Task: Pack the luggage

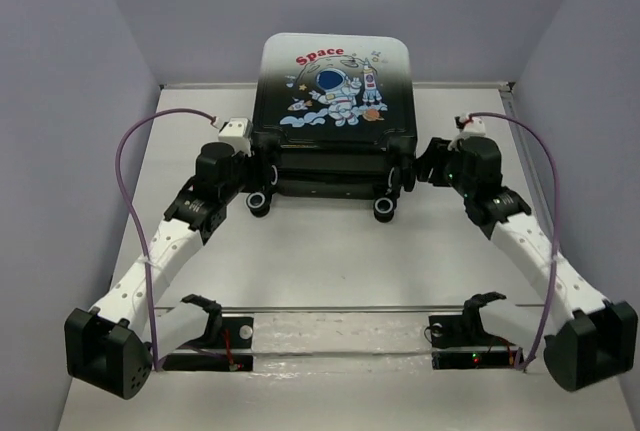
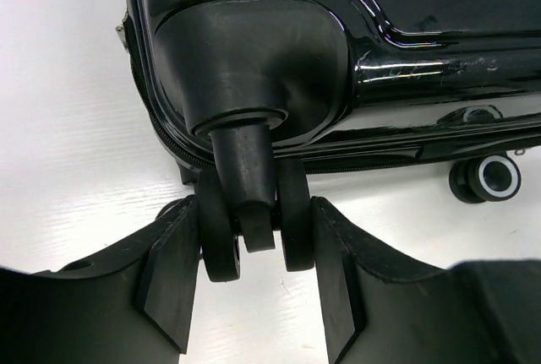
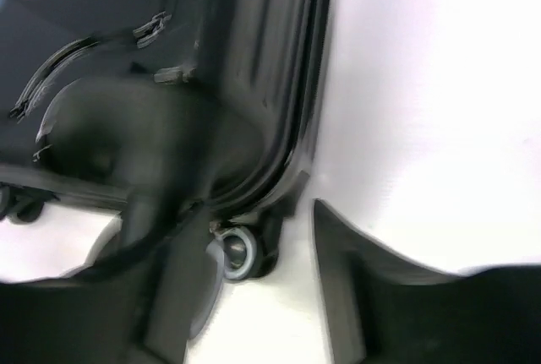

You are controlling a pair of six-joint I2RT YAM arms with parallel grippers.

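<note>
Left arm: the left gripper (image 2: 255, 229) sits at the near-left corner of the luggage (image 1: 335, 101), well above the desk (image 1: 330, 271). In the left wrist view its jaws stand narrow and straddle the twin caster (image 2: 218, 237) under that corner. One finger (image 2: 169, 279) presses the outer face of the left wheel, and the other meets the outer face of the right wheel, so the caster is clamped between them. The caster stem rises from between the jaws into the black corner housing above. Centre: the luggage lies flat on the desk at the far middle, against the back wall. Its printed shell with the astronaut and red "Space" lettering faces up, and its wheel end faces the arm bases. Right arm: the right gripper (image 3: 254, 229) is at the near-right corner of the luggage. Its jaws are spread wide, and a grey-rimmed wheel (image 3: 238, 254) lies beyond them. That wheel appears just beside the blurred left-hand finger and well apart from the right-hand finger (image 3: 347, 279), with bare desk between.
</note>
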